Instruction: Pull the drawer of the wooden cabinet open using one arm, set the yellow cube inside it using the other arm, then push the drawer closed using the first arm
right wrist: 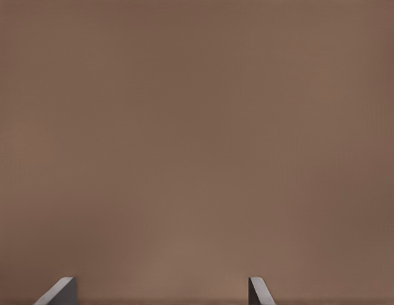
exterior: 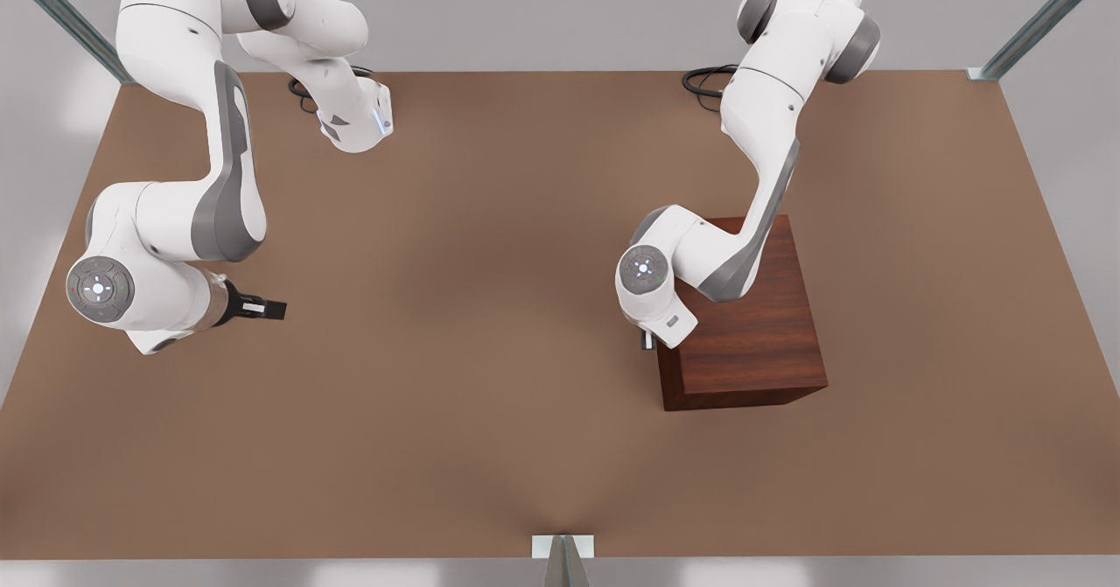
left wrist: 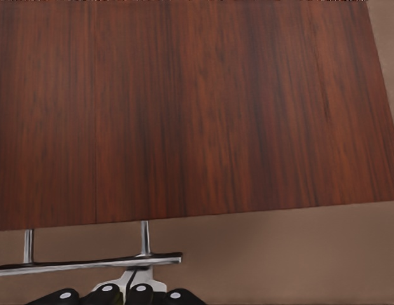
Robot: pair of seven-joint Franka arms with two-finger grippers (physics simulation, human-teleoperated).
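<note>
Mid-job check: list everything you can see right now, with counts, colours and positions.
table: one, brown, under everything.
wooden cabinet: one, dark reddish-brown, on the table at the front view's right.
handle: one, silver bar, on the cabinet's front.
cables: two, black, by the arm bases.
left gripper: one, white, at the cabinet's handle.
right gripper: one, dark fingers, open, over bare table at the front view's left.
</note>
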